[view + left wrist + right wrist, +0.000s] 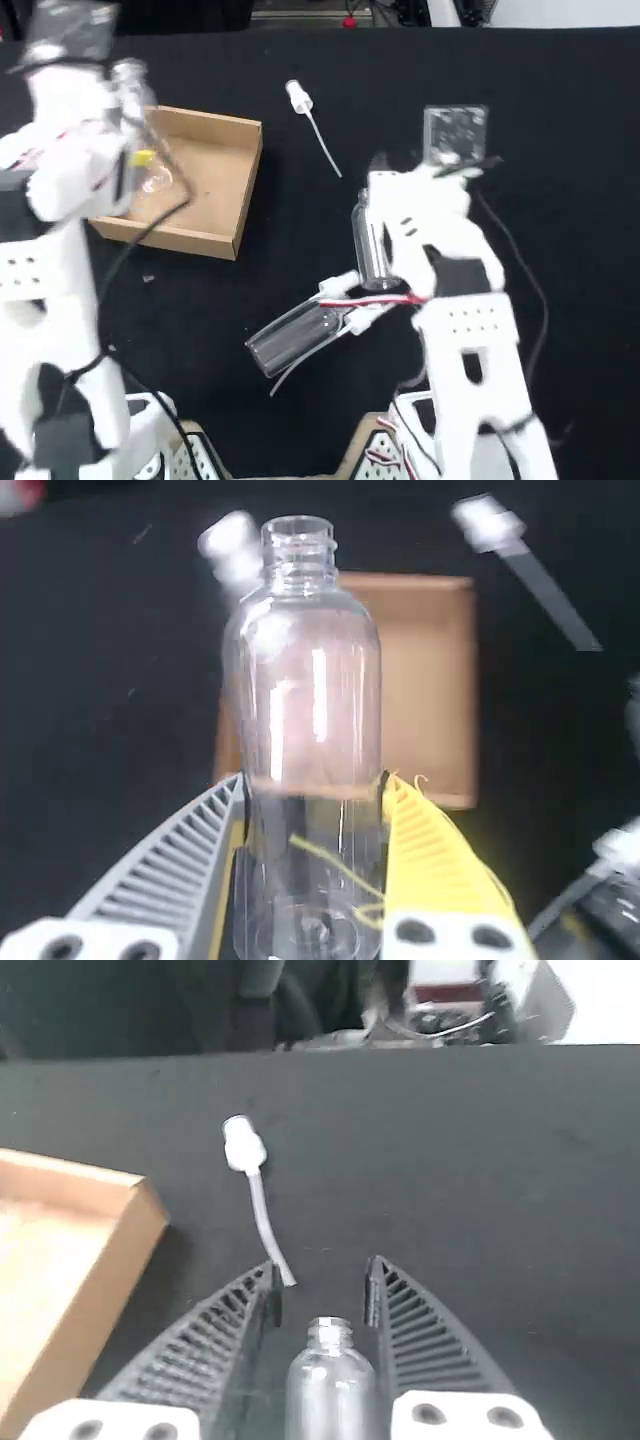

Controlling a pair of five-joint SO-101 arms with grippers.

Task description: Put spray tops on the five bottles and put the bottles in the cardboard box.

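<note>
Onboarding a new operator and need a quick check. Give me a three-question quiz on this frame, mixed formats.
1. True or false: the held bottle in the left hand has a spray top on.
2. The loose spray top lies: A) in a hand, B) on the table, outside the cardboard box, C) on a bottle.
3. Fill in: the neck of the second bottle, at the right hand, is ___ (capped/bare).
Key: 1 false; 2 B; 3 bare.
</note>
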